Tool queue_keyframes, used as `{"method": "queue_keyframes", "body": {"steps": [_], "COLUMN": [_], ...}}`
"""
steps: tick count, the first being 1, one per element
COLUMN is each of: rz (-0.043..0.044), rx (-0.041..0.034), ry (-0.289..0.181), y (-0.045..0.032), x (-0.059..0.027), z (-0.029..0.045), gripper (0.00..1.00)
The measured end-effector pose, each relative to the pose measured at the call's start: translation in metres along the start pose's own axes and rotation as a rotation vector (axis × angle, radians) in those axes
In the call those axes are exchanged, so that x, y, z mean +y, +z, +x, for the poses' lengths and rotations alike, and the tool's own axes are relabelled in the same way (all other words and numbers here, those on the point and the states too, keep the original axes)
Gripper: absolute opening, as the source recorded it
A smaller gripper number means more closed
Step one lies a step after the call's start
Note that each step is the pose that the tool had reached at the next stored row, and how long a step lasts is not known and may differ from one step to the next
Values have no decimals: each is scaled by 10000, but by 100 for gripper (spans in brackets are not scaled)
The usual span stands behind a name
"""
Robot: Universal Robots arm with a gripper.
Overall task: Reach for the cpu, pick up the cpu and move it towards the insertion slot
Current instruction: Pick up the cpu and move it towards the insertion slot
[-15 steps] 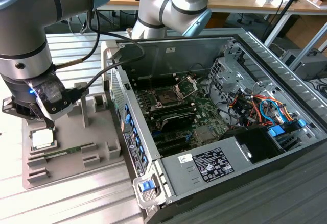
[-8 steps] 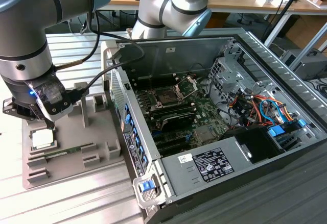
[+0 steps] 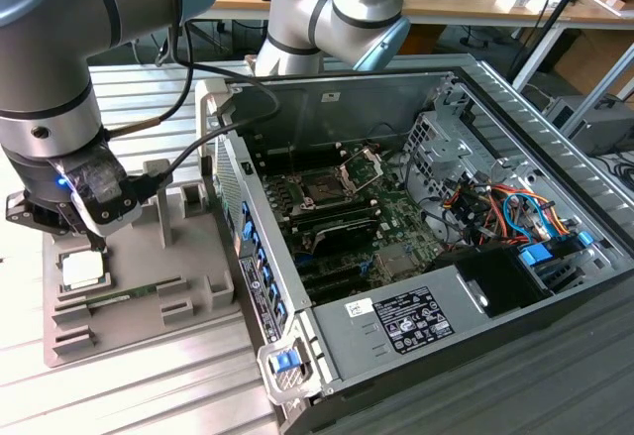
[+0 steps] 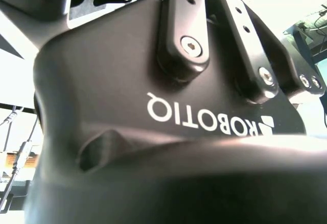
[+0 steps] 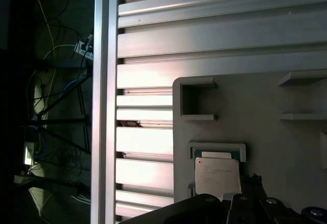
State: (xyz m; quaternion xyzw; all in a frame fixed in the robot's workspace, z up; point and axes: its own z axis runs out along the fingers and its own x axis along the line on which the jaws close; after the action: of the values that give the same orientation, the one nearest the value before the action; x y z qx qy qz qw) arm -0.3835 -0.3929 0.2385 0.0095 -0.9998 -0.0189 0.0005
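Grey robot arm's black gripper (image 3: 83,244) hangs low over the cpu (image 3: 81,270), a small flat square chip with a pale silvery top. The gripper is closed on nothing; whether it touches the chip cannot be told.

The cpu lies flat in a square recess of the grey plastic holder block (image 3: 158,301), at the exterior view's left. A long thin green memory stick (image 3: 124,298) lies in a groove of the same block, just beside the chip.

The block sits on the ribbed aluminium table (image 3: 149,390).

The insertion slot (image 3: 322,190), a dark square socket with a shiny silver frame swung up, is on the green motherboard (image 3: 396,222) inside the open grey metal computer case (image 3: 327,103). It is well apart from the chip, toward the exterior view's right.

In the first wrist view the cpu (image 5: 217,175) rests in its recess on the holder block (image 5: 265,127), with black gripper parts (image 5: 245,206) next to it. The table slats (image 5: 204,30) lie beyond.

The second wrist view has the black gripper body (image 4: 127,81) close up.
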Motion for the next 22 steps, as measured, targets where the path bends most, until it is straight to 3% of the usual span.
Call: {"method": "queue_keyframes", "body": {"steps": [22], "rz": [0], "rx": [0], "ry": [0], "y": [36], "x": [-1], "z": [1], "gripper": [10]}}
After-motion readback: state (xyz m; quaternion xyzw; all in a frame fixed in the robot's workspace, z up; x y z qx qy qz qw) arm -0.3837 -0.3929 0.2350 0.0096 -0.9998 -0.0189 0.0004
